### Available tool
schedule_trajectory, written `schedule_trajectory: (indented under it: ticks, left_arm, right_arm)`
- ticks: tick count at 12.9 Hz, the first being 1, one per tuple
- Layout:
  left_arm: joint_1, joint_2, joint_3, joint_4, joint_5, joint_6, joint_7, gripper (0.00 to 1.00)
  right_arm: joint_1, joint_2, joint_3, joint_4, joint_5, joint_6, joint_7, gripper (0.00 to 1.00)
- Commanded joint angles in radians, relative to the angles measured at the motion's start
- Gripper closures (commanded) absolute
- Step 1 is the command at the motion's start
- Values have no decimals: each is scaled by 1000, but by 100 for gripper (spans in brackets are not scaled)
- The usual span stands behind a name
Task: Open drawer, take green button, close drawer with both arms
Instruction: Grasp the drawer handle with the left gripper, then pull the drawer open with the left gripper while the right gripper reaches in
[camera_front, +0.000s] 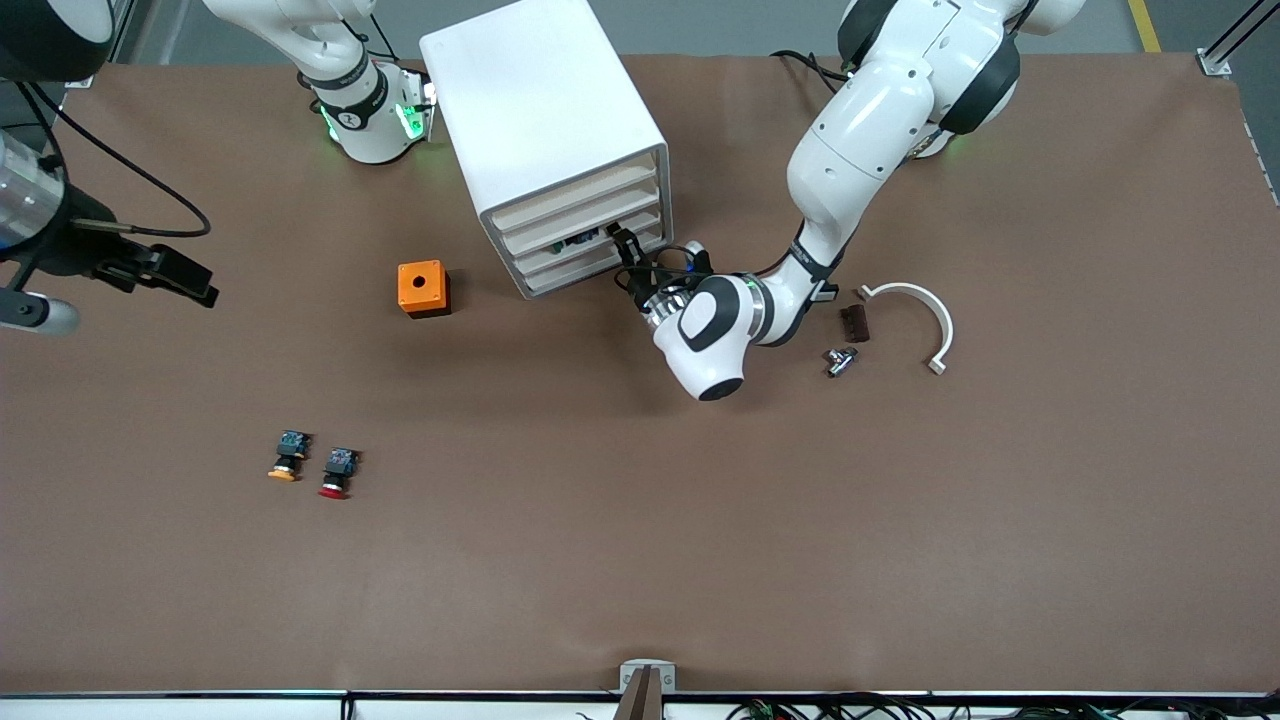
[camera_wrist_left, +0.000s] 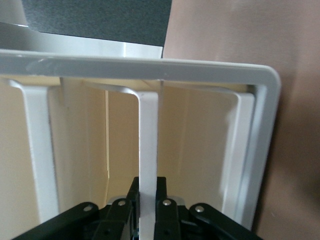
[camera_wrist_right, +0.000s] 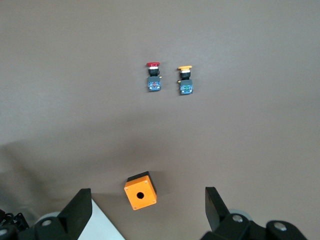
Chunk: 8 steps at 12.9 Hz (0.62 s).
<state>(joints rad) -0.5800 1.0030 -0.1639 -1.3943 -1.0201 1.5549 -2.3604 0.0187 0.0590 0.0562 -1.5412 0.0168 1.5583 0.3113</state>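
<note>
Well, starting at the right arm's end of the brown surface (camera_front: 640, 560), the right claw (camera_wrist_right: 146, 191) hangs high in the air, fingers spread wide and holding nothing. That arm is moving. Its wrist view looks down on an orange box (camera_front: 423, 288) with a round hole in its top.

Nearer the front camera than the box lie two small push buttons side by side, just apart. One has a yellow-orange cap (camera_front: 288, 455) and one a red cap (camera_front: 338, 473). Each has a black body and a bluish block on its end. They are well apart from everything else.

Next comes the white cabinet (camera_front: 540, 110), standing beside the orange box with its four cream drawer fronts turned toward the left arm's end. The drawer (camera_front: 590, 247) third from the top has a gap above its front. In that gap sits a small dark thing with a bluish bit, which I take for the button (camera_front: 581, 240). Its cap colour cannot be made out from here.

The left claw (camera_front: 625, 255) is right at that drawer's front. In the left wrist view its black fingers (camera_wrist_left: 164, 202) are closed on a narrow white upright strip of the drawer, one on each side, touching it. The left arm reaches in low, its white wrist in front of the cabinet.

Toward the left arm's end, near that wrist, lie a small brown block (camera_front: 854, 323), a little metal fitting (camera_front: 841, 360) and a white curved clip (camera_front: 925, 315), close together but not touching.
</note>
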Motion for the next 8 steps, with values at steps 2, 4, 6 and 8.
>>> schedule_trajectory:
  ticks: [2, 4, 6, 8]
  left_arm:
    - [68, 9, 35, 110, 12, -15, 56, 100]
    - [89, 12, 64, 130, 9, -4, 142, 99]
    - [97, 19, 84, 129, 8, 45, 211, 86]
    - [97, 14, 90, 126, 12, 59, 224, 34]
  right_arm:
    - [-5, 38, 75, 9, 11, 11, 176, 0]
    - [-3, 57, 115, 10, 18, 19, 273, 0]
    - [-2, 87, 189, 9, 35, 55, 424, 0]
    - [-3, 129, 278, 9, 37, 72, 570, 0]
